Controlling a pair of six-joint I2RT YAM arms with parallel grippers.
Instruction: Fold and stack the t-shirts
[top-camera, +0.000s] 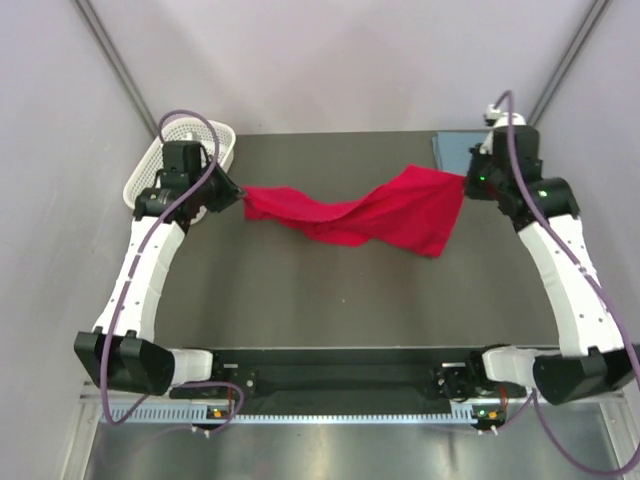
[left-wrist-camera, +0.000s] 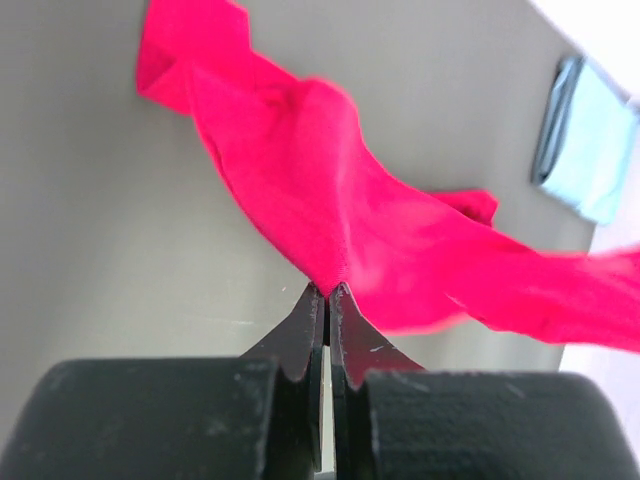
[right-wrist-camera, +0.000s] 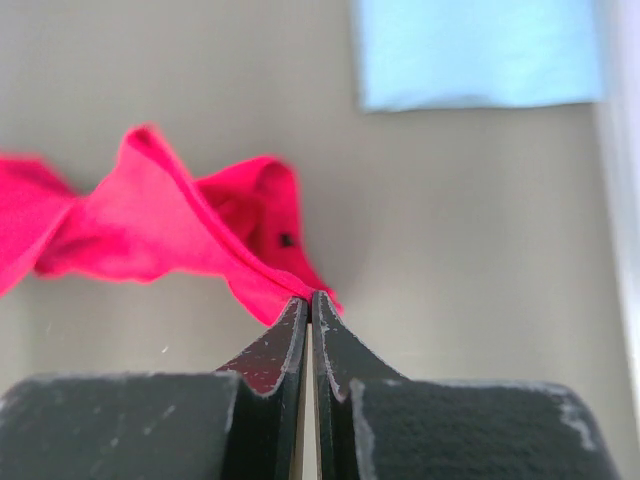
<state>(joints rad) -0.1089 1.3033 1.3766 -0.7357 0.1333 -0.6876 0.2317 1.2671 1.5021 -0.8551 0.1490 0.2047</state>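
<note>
The bright red t-shirt (top-camera: 360, 212) hangs stretched and twisted between both arms above the dark table (top-camera: 330, 300). My left gripper (top-camera: 240, 192) is shut on its left end; in the left wrist view the red cloth (left-wrist-camera: 330, 200) is pinched at the gripper's (left-wrist-camera: 328, 290) tips. My right gripper (top-camera: 466, 180) is shut on the shirt's right corner, with the red edge (right-wrist-camera: 200, 240) caught at that gripper's (right-wrist-camera: 309, 297) tips. The blue-grey t-shirt (top-camera: 452, 150) lies flat at the table's far right corner, partly hidden behind the right arm, and appears as a pale blue patch (right-wrist-camera: 475, 50).
A white mesh basket (top-camera: 185, 150) stands at the far left corner, just behind the left wrist. Grey walls close in the table on three sides. The arm bases sit at the near edge.
</note>
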